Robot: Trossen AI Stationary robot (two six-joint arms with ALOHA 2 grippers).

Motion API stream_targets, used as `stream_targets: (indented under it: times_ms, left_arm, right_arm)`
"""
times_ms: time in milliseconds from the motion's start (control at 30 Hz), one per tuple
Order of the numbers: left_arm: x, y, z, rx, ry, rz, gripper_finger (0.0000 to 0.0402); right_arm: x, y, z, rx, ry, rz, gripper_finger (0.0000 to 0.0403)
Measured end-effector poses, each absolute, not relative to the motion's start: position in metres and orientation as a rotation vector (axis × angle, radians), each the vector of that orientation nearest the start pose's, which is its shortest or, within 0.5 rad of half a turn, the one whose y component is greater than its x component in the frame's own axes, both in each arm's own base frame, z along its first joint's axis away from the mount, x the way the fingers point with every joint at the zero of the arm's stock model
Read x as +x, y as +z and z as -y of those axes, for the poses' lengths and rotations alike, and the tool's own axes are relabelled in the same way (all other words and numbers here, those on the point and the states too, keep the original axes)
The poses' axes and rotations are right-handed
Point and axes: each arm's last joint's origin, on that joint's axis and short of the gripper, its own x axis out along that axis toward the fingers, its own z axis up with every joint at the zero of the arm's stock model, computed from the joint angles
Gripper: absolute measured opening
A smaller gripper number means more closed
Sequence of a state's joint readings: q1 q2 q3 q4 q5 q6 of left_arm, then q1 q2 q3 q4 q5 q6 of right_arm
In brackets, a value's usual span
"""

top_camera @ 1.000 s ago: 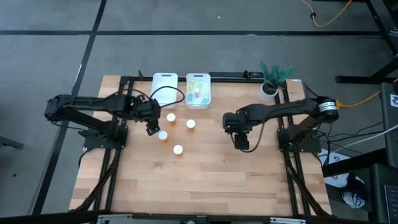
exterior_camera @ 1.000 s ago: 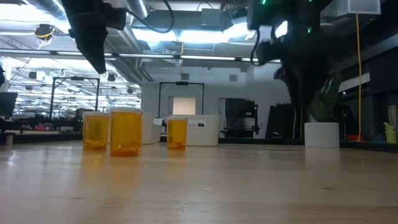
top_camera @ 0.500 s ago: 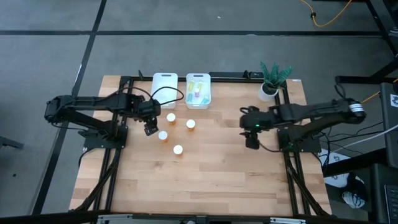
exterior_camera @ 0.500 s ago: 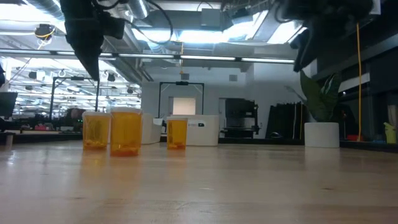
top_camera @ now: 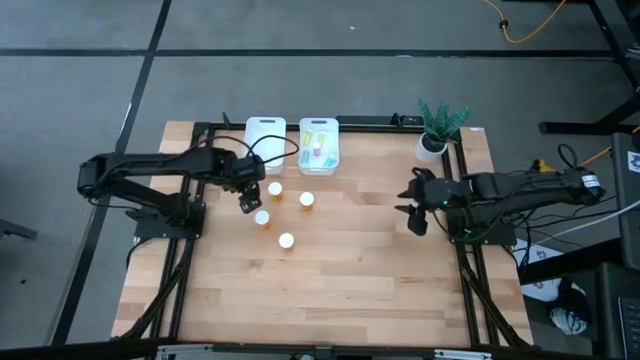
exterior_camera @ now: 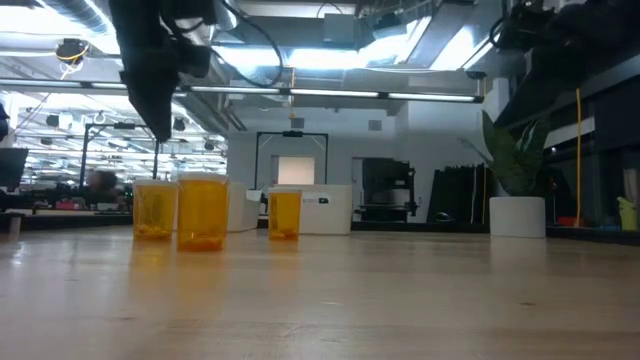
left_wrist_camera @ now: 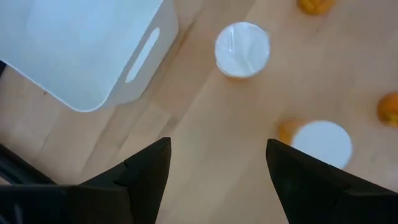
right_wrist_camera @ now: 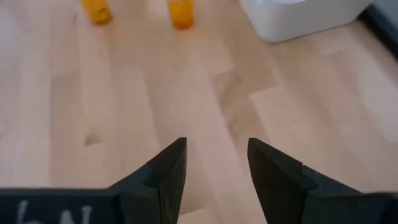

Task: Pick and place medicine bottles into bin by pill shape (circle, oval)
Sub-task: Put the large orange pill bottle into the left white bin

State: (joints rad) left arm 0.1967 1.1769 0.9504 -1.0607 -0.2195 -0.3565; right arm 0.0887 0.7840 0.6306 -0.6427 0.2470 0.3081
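Note:
Several orange medicine bottles with white caps stand upright on the wooden table: one near the bins, one to its right, one and one nearer the front. My left gripper hangs open above the table just left of the first and third, pointing steeply down. In its wrist view two white caps lie ahead of the open fingers. My right gripper is open over bare wood at the table's right side, holding nothing.
Two white bins stand at the far edge: the left bin looks empty, the right bin holds slim pale bottles. A potted plant stands at the far right. The near half of the table is bare wood.
My right gripper has drawn back toward the table's right edge, rising a little and tipping up from a steep downward slant; it has stayed open. My left gripper has edged a little toward the orange bottles, still open. The bottles have not moved.

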Motion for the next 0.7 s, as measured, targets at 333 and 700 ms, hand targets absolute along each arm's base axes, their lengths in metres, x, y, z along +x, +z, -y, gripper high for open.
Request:
stream_targets:
  times_ms: [333, 700]
  left_arm:
    - [0.21, 0.239, -0.057, -0.217, 0.545, -1.314, 0.0255]
    - [0.209, 0.234, -0.075, -0.231, 0.508, -1.344, 0.0255]
  right_arm:
    - [0.149, 0.242, -0.005, 0.143, -0.31, -0.727, 0.0171]
    - [0.149, 0.242, -0.005, 0.141, -0.311, -0.727, 0.0171]
